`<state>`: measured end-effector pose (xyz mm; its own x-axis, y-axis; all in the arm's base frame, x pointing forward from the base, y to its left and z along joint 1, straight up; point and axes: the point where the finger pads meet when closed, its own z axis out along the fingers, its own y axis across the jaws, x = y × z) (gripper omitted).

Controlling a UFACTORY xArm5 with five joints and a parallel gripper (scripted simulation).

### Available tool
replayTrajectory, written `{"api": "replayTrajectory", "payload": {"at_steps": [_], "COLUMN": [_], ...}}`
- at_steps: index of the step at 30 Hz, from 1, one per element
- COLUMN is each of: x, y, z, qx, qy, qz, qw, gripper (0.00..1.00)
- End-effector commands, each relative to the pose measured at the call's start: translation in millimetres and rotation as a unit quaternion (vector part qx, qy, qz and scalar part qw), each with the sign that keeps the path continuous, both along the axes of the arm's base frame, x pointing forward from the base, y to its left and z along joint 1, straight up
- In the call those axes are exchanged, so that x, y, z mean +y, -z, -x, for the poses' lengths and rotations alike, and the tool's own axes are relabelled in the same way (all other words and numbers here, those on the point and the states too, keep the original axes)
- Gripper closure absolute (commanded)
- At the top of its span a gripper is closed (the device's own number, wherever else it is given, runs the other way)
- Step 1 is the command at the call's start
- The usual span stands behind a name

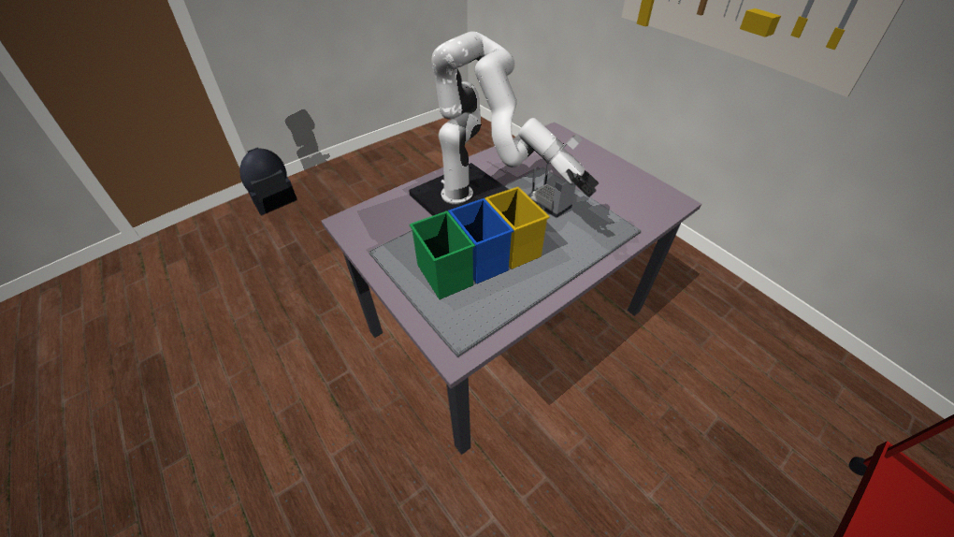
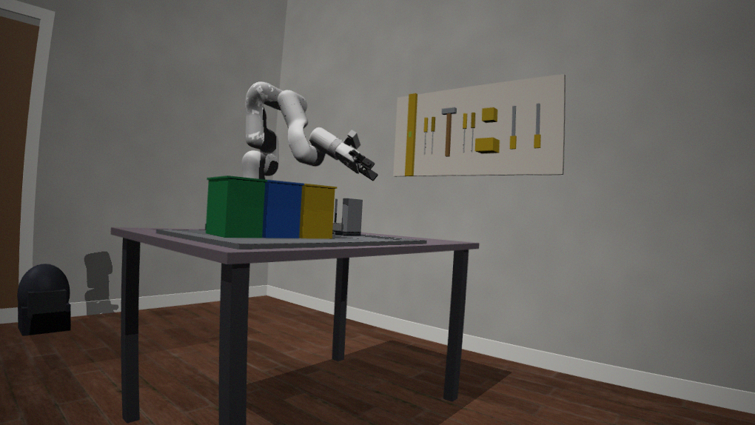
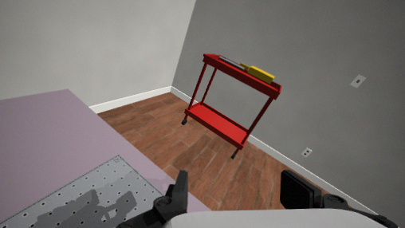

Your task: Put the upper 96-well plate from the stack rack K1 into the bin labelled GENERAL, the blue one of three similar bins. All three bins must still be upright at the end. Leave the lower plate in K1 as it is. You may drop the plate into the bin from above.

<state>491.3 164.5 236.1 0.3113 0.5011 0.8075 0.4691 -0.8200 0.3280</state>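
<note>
The stack rack K1 (image 1: 555, 196) (image 2: 351, 215) is a small grey stand on the table behind the yellow bin; its plates are too small to make out. The blue bin (image 1: 484, 239) (image 2: 283, 209) stands upright between the green bin (image 1: 442, 254) (image 2: 235, 206) and the yellow bin (image 1: 521, 226) (image 2: 318, 210). My gripper (image 1: 586, 183) (image 2: 369, 169) (image 3: 234, 186) is open and empty. It hangs in the air above and just beyond the rack, tilted outward toward the table's edge.
The bins and rack stand on a grey perforated mat (image 1: 507, 300) (image 3: 80, 187) on the purple table (image 1: 640, 186) (image 2: 295, 252) (image 3: 44, 131). The arm's base (image 1: 455, 190) is behind the bins. A red cart (image 3: 235, 100) (image 1: 900, 487) stands on the floor.
</note>
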Motion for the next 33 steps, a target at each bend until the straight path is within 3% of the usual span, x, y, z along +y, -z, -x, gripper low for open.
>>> {"api": "replayTrajectory", "payload": {"at_steps": [1, 17, 20, 33], "x": [0.2, 0.2, -11.6, -41.3], "y": [-1.6, -1.6, 4.5, 18.0], "z": [-0.6, -0.6, -9.0, -17.7], "qx": [-0.002, -0.002, 0.043, 0.142], "qy": [0.000, 0.000, 0.022, 0.073], "qz": [-0.001, -0.001, -0.001, -0.001], "qw": [1.000, 1.000, 0.999, 0.987], "gripper": [0.00, 0.00, 0.00, 0.00]}}
